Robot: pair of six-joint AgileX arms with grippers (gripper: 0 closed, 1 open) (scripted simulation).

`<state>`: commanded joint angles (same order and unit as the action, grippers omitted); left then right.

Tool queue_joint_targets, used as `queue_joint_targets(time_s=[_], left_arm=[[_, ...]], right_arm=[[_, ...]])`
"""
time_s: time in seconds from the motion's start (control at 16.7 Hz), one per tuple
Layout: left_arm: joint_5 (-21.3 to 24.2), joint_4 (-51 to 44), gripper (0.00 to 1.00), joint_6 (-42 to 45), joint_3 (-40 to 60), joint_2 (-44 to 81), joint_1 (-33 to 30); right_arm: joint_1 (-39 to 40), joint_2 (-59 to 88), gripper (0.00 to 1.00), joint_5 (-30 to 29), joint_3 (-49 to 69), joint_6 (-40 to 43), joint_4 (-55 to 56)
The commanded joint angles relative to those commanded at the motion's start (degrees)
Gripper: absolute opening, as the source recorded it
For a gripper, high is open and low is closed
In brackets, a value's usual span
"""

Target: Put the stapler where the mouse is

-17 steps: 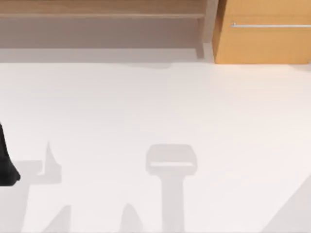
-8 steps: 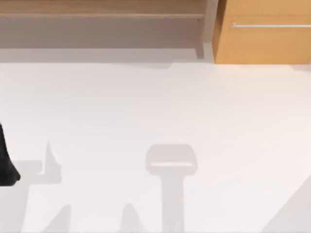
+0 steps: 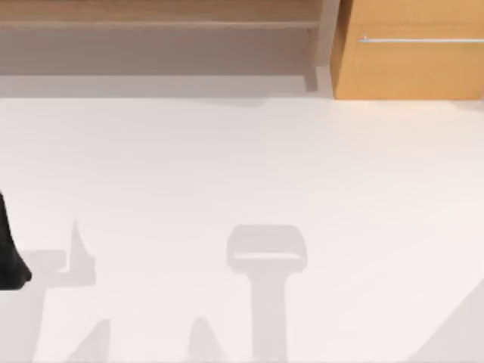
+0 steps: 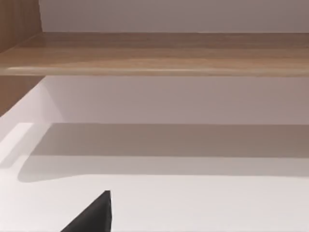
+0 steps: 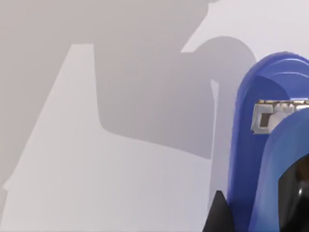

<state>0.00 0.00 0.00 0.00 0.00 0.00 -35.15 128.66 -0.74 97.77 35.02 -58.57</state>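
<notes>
A wide white table [image 3: 242, 166] spreads across the top view, its surface crossed by soft grey shadows [image 3: 266, 257] of the AgileX rig, one of them a rounded block on a stem near the middle of the near edge. Along the far side runs a pale wooden shelf [image 3: 159, 15], and beside it, toward the right, stands an orange-brown cabinet [image 3: 408, 68] with a thin metal handle [image 3: 420, 39]. The left arm [image 3: 9, 249] sits at the table's left edge as a dark shape against the white; its wrist view looks across the table to the shelf board [image 4: 154, 53] and the wall behind, with one black fingertip [image 4: 94, 215] of the left gripper jutting in at the frame's edge, and whether that gripper is spread or closed cannot be told. In the right wrist view the stapler [image 5: 253, 159], bright blue with a small metal staple slot [image 5: 275, 113] at its rounded front end and a black piece [image 5: 297, 193] on top, lies very close beneath the camera on the table. A dark fingertip [image 5: 218, 215] of the right gripper sits just beside the stapler's blue flank; whether it touches or grips the stapler cannot be told.
</notes>
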Motion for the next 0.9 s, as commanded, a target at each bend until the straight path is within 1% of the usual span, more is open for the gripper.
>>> queue_joint_targets(time_s=[0.72, 0.78, 0.9], left_arm=[[0.00, 0.00, 1.00, 0.00, 0.00, 0.00, 0.00], [0.00, 0.00, 1.00, 0.00, 0.00, 0.00, 0.00], [0.00, 0.00, 1.00, 0.00, 0.00, 0.00, 0.00]], right_arm=[[0.00, 0.00, 0.98, 0.00, 0.00, 0.00, 0.00], [0.00, 0.00, 1.00, 0.00, 0.00, 0.00, 0.00], [0.00, 0.00, 1.00, 0.00, 0.00, 0.00, 0.00]])
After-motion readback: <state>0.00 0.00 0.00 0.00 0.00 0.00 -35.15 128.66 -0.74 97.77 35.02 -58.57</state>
